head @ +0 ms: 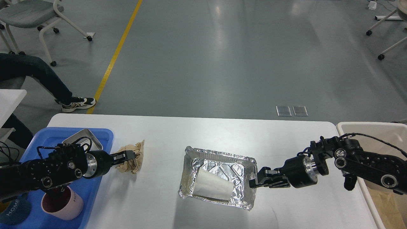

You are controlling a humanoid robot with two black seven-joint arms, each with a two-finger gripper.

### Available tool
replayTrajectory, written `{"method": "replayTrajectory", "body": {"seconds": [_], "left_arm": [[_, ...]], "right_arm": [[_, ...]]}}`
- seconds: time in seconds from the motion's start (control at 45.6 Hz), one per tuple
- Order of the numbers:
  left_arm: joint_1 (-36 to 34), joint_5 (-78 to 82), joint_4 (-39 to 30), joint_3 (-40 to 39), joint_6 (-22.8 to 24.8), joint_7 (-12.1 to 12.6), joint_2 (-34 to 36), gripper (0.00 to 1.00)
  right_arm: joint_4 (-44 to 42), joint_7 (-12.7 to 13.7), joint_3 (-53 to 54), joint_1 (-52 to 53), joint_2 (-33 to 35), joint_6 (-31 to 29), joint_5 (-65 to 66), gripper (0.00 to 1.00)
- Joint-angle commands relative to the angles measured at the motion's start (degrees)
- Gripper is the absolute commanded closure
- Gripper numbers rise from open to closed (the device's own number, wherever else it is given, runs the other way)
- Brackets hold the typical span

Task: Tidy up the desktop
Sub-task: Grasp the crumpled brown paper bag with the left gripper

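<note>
The white desktop (222, 133) holds a crumpled brown paper (133, 159) at the left, and a foil tray (219, 159) is held above its middle. A white paper cup (211, 188) lies on its side in the tray. My left gripper (127, 156) reaches from the left, with its fingertips against the paper's left side. Its fingers are parted. My right gripper (255, 180) comes in from the right and is shut on the foil tray's right rim.
A blue plastic tray (47, 140) at the left edge holds a metal pan (79, 140), a pink mug (62, 203) and a dark blue "HOME" item (12, 213). A beige bin (375, 130) stands at the right edge. A seated person's leg (38, 76) is at far left.
</note>
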State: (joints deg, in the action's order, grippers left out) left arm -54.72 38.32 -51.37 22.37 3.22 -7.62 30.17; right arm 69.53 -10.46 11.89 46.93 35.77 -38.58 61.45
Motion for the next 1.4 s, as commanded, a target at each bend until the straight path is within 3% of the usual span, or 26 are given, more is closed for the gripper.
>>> {"method": "replayTrajectory", "body": {"seconds": [0.0, 0.241, 0.438, 0.657, 1.03, 1.227, 1.38], "left_arm": [[-0.1, 0.1, 0.0, 0.5, 1.1, 0.0, -0.1, 0.55], [-0.2, 0.0, 0.2, 2.4, 1.3, 0.2, -1.5, 0.73], [-0.1, -0.1, 0.3, 2.4, 1.3, 1.8, -1.5, 0.73], [-0.8, 0.0, 0.3, 2.3, 1.2, -0.5, -1.5, 1.00], [-7.3, -0.1, -1.8, 2.2, 3.9, -1.4, 3.0, 1.00], [-8.9, -0.5, -6.7, 0.8, 2.9, -1.3, 8.7, 1.00], [-10.5, -2.0, -14.8, -0.7, 1.2, -0.9, 17.7, 1.00]], "right_arm": [[0.0, 0.0, 0.2, 0.0, -0.1, 0.0, 0.0, 1.00], [-0.2, 0.0, 0.2, 0.0, -0.2, 0.0, 0.0, 1.00], [-0.2, 0.0, 0.2, -0.1, -0.2, 0.0, 0.0, 1.00], [-0.3, 0.0, 0.2, -0.1, -0.2, 0.0, -0.1, 1.00], [-0.4, 0.0, 0.1, -0.1, -0.2, 0.0, -0.1, 1.00], [-0.4, 0.0, 0.1, -0.1, 0.1, 0.0, 0.0, 1.00], [-0.1, 0.0, 0.1, -0.3, 0.3, 0.0, 0.0, 1.00]]}}
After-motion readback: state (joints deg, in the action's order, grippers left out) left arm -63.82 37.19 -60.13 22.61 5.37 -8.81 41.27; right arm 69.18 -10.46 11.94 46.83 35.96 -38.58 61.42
